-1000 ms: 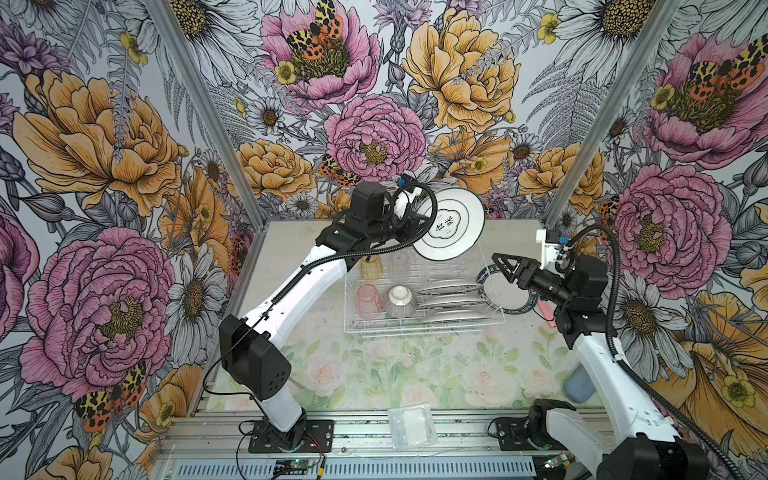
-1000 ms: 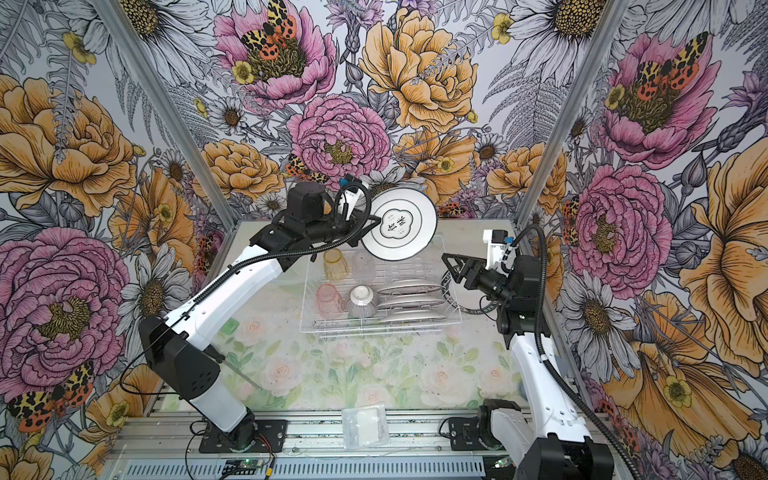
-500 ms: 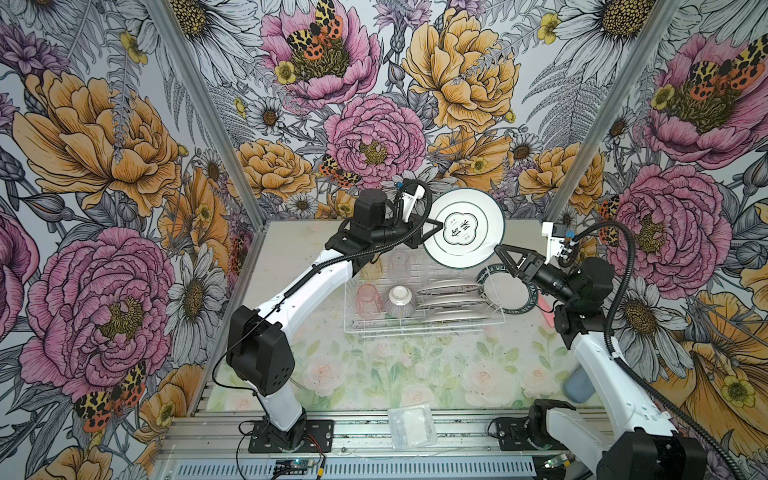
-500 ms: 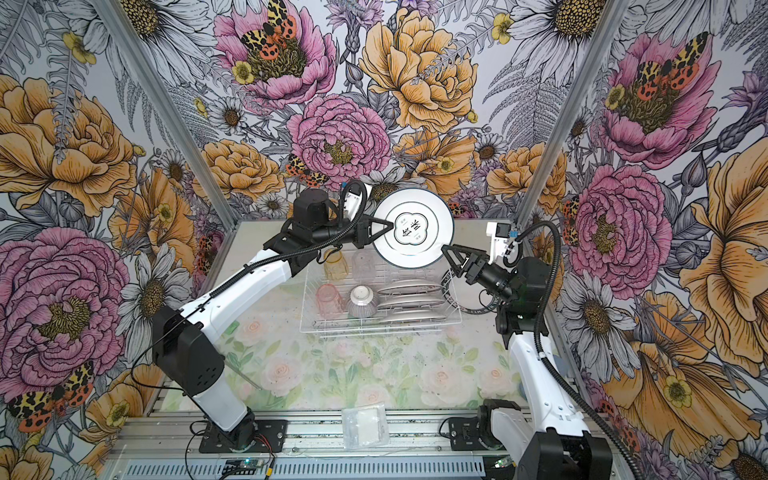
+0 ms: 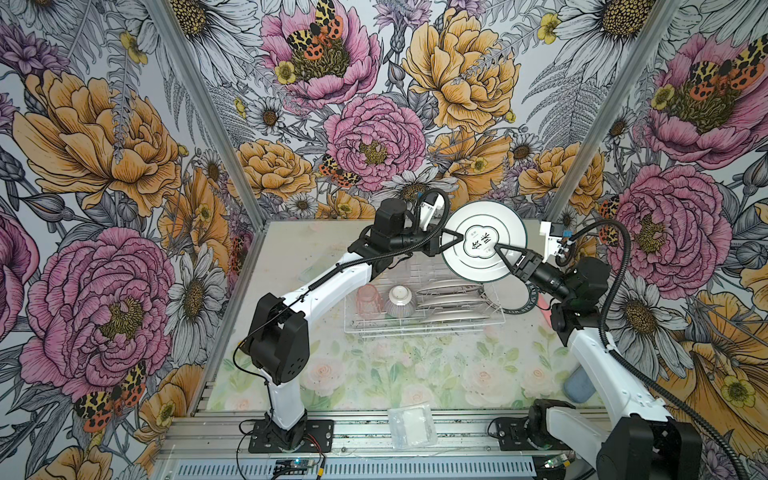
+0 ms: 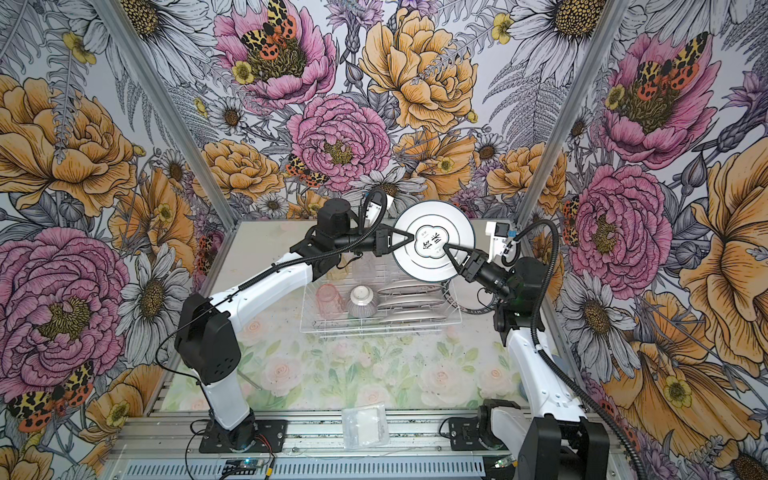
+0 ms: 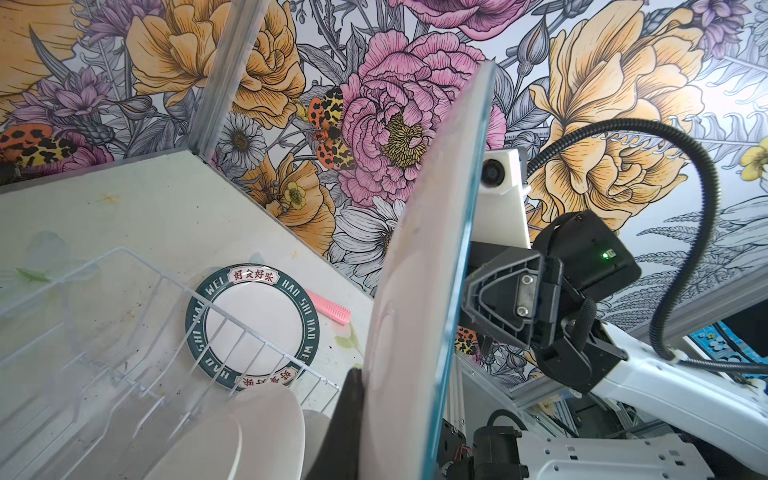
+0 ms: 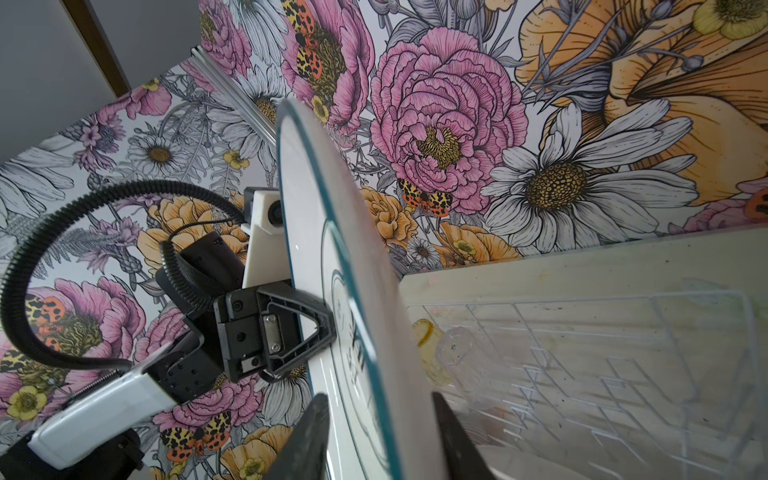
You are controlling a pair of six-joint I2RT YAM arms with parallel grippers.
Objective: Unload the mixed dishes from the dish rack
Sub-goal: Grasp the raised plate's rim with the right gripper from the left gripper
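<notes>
Floral wallpaper closes in the tabletop [image 5: 316,249], which wears a flowered mat. In both top views the dish rack [image 5: 424,330] [image 6: 382,328] stands mid-tabletop with a pink tumbler [image 5: 368,300], an upturned ribbed bowl [image 5: 400,300] and slotted plates [image 5: 451,301] inside. Above its far right corner the held plate [image 5: 484,220] [image 6: 432,216] hangs upright in the air, left fingers [image 5: 451,240] clamped on its left rim and right fingers [image 5: 505,253] reaching onto it from the lower right. The left wrist view shows that plate edge-on [image 7: 415,291]. Beyond the rack wall a lettered plate [image 7: 257,328] lies flat on the tabletop, with a pink comb-like piece [image 7: 328,309] just beside it. In the right wrist view the right fingers [image 8: 307,436] straddle the held plate's rim, though whether they press it I cannot tell. A yellow tumbler [image 8: 424,336] and a clear tumbler [image 8: 469,357] sit in the rack behind.
</notes>
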